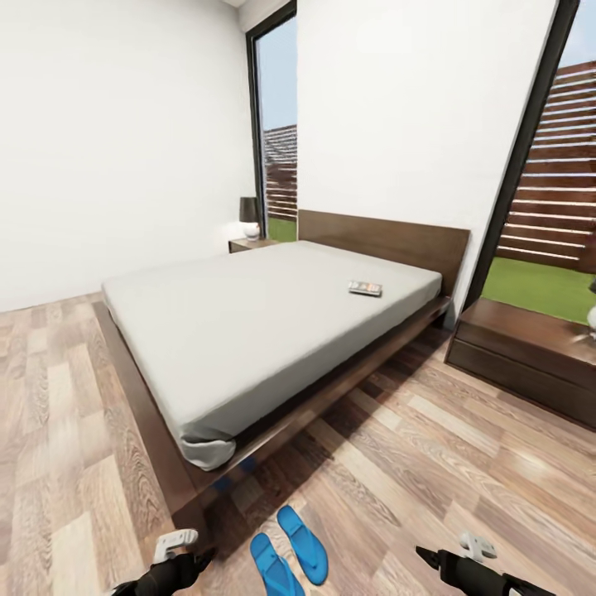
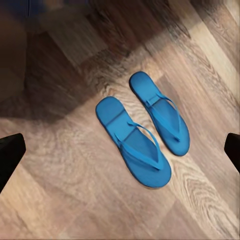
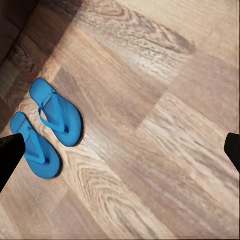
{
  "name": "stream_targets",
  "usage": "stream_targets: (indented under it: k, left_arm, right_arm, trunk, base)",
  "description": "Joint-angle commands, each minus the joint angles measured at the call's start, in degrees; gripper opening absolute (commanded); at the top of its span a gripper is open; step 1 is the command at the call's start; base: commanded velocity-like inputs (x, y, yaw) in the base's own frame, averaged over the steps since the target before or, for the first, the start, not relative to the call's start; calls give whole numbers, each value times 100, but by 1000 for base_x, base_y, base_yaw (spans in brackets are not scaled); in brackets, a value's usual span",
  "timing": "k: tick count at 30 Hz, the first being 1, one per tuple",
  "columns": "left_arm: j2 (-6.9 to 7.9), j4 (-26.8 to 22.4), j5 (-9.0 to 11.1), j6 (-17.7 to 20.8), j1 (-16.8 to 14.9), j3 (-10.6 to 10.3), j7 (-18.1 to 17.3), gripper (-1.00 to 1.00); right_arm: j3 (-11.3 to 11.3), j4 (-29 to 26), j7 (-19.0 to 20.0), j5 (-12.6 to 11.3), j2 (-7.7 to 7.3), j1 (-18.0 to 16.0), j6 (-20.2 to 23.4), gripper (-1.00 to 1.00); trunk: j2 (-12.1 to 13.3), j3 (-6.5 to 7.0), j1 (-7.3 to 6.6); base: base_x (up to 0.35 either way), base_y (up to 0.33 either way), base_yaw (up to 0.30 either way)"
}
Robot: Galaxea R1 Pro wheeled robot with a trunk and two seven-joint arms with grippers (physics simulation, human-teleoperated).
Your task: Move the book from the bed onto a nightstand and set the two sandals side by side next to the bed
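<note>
Already paired at lower centre: sandals [image 1: 290, 553]. Book [image 1: 365, 288] upper right on bed [image 1: 248, 331], probably beyond reach; overreaching risks nudging it. Left gripper [image 2: 120, 150], right gripper [image 3: 120, 150] spread wide, empty.

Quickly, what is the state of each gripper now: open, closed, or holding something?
Left gripper: open, holding nothing, above the sandals.
Right gripper: open, holding nothing, above the floor.

We see the book [image 1: 365, 288] lying on the bed [image 1: 248, 323] near the headboard; one nightstand [image 1: 251, 244] stands behind its far corner, and two sandals [image 1: 290, 553] lie side by side on the floor [image 1: 463, 463] by its near corner.
</note>
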Motion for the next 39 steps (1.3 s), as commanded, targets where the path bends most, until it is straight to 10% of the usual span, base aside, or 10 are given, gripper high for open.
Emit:
stream_targets:
  k: [1,39]
  left_arm:
    - [1,5,-61,-35,-3,44,-10,100]
    - [-1,5,-61,-36,-3,48,-10,100]
  right_arm:
    - [48,23,35,-43,2,-9,-18,100]
    - [48,21,35,-42,4,-8,-19,100]
  trunk:
    - [-3,-11,-1]
    - [-3,-193,-1]
  base:
    - [0,0,-236]
    - [0,0,-238]
